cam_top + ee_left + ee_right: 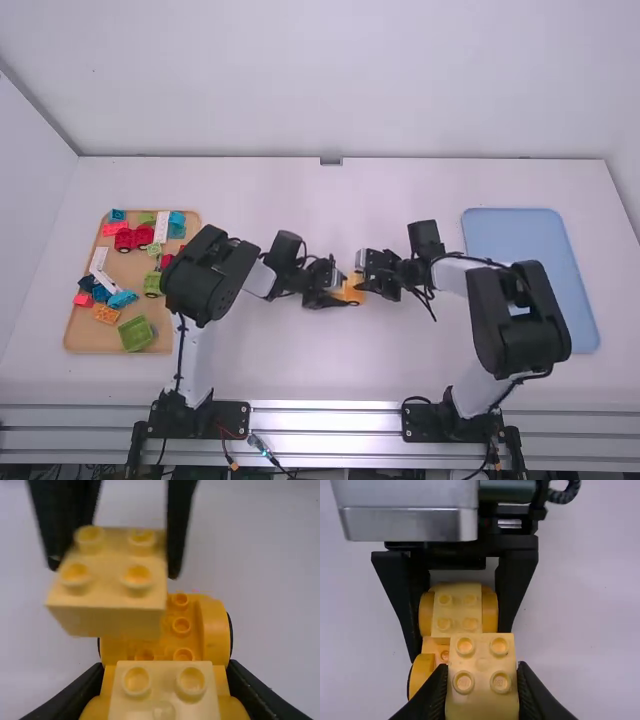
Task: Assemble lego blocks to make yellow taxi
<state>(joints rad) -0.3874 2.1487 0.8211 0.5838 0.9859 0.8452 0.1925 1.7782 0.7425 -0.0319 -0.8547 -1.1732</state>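
Near the table's middle, my left gripper (pixel 334 288) is closed around the sides of the orange car base (pixel 352 289). In the left wrist view the gripper (pixel 165 692) has a pale yellow brick (pixel 164 687) between its fingers, seated on the base; round studs show on the base's open part. From the right comes my right gripper (pixel 372 274); the right wrist view has this gripper (pixel 482 692) shut on another pale yellow four-stud brick (pixel 482 670). That brick is above the base's open part, overlapping it in view; whether they touch I cannot tell.
At the left stands a wooden tray (pixel 85 338) with red, blue, green, white and orange pieces, including a red car (pixel 134 238). A light blue tray (pixel 510 232) lies at the right, partly behind the right arm. The two grippers are very close together.
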